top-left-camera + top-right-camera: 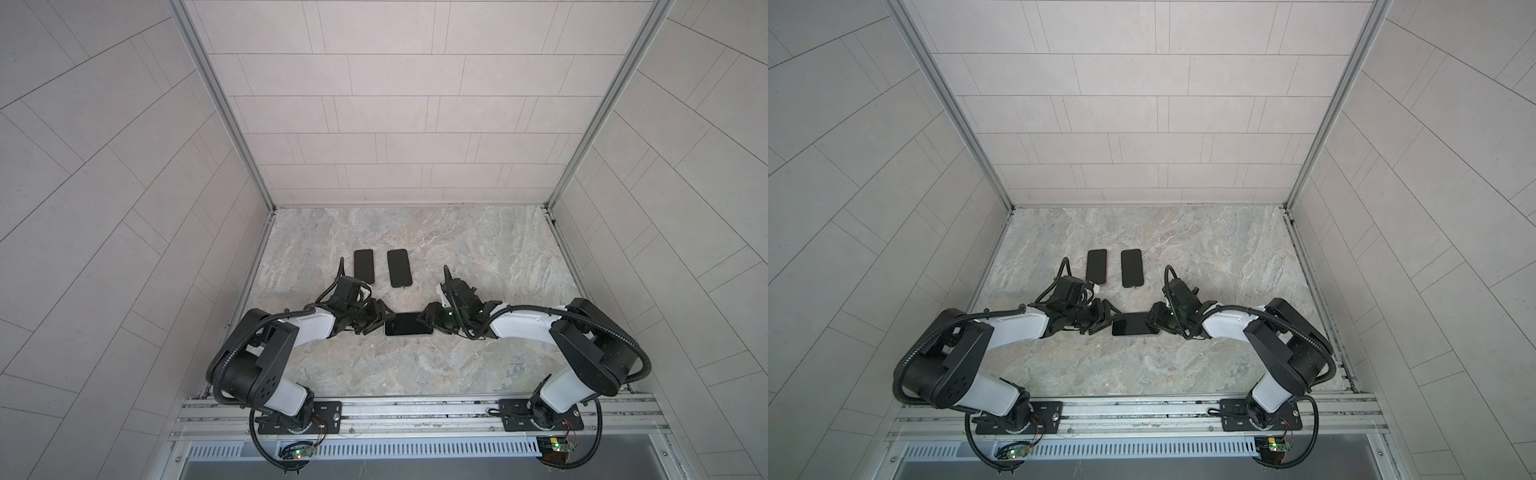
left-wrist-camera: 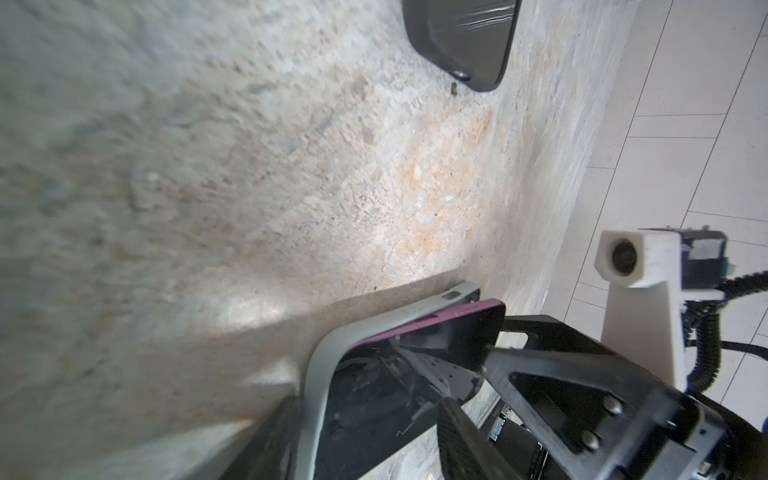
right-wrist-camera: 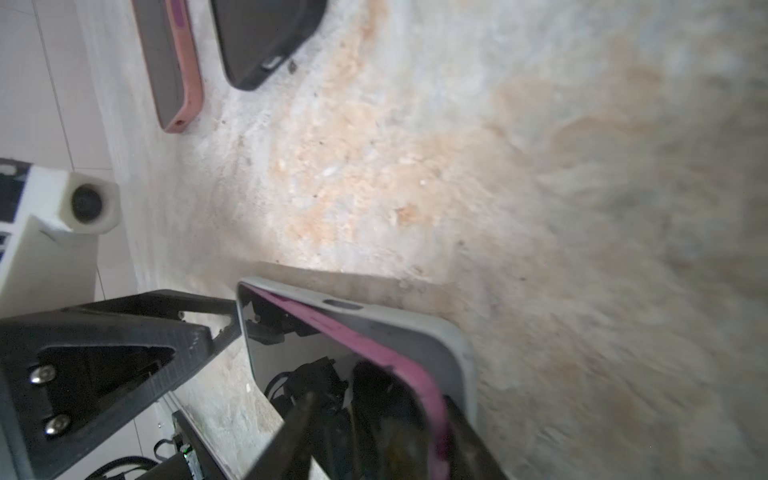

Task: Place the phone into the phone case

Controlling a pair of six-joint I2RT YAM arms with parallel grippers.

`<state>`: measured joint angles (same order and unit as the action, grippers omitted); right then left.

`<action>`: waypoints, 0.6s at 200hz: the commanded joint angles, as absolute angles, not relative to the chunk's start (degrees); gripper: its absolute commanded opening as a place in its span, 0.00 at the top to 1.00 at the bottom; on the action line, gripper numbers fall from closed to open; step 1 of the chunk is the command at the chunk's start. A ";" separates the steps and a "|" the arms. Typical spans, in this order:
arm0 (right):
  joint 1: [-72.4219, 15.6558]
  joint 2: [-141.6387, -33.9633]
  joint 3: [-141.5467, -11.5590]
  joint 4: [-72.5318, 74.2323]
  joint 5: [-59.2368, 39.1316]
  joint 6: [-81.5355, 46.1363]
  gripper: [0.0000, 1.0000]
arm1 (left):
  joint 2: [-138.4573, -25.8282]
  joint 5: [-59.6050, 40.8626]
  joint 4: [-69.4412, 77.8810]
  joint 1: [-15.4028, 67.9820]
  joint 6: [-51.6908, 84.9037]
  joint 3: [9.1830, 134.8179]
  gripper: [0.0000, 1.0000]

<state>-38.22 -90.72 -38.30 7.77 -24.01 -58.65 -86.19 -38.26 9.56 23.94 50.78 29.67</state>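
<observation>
**Item 1: phone** (image 1: 408,324). Dark screen up, magenta side frame. It lies crosswise on the counter (image 1: 415,241), between the two arms and nearer the arm bases than the back wall. It sits in Item 2 but is not flush. In both wrist views the magenta edge rides above the grey rim along the long side that faces the back wall.

**Item 2: phone case** (image 2: 316,374). Light grey, flat on the counter beneath the phone, with its rim wrapping the phone's corners only at the left end.

**Item 3: left end effector** (image 1: 380,321). At the phone's left end, fingers spread to either side of that end. Whether they press on it cannot be told.

**Item 4: right end effector** (image 1: 428,320). At the phone's right end, fingers likewise apart and astride the corner. No grip can be confirmed.

**Item 5: pink-cased phone** (image 1: 364,266). Screen up, further back on the counter and well apart from Item 1.

**Item 6: black-cased phone** (image 1: 399,268). Just beside Item 5 on its right, roughly parallel and not touching.
</observation>
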 commanded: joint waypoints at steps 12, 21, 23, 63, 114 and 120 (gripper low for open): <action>-37.97 -88.70 -40.12 -1.89 -21.95 -54.70 0.33 | -85.66 -39.22 7.59 24.23 49.59 31.19 0.41; -37.67 -87.64 -41.12 -4.46 -21.46 -53.25 0.32 | -85.31 -39.01 6.66 24.28 48.97 31.42 0.41; -37.63 -87.32 -41.41 -5.11 -21.34 -52.91 0.31 | -85.23 -39.00 6.37 24.26 48.78 31.52 0.41; -36.98 -83.88 -48.95 -20.53 -18.39 -45.28 0.28 | -83.93 -37.74 1.74 24.26 46.17 33.07 0.41; -36.59 -83.97 -52.24 -28.43 -15.47 -42.32 0.62 | -83.41 -37.58 0.62 24.29 45.62 33.75 0.41; -36.52 -84.47 -51.81 -28.06 -15.73 -42.53 0.68 | -83.41 -37.64 0.68 24.37 45.65 33.68 0.41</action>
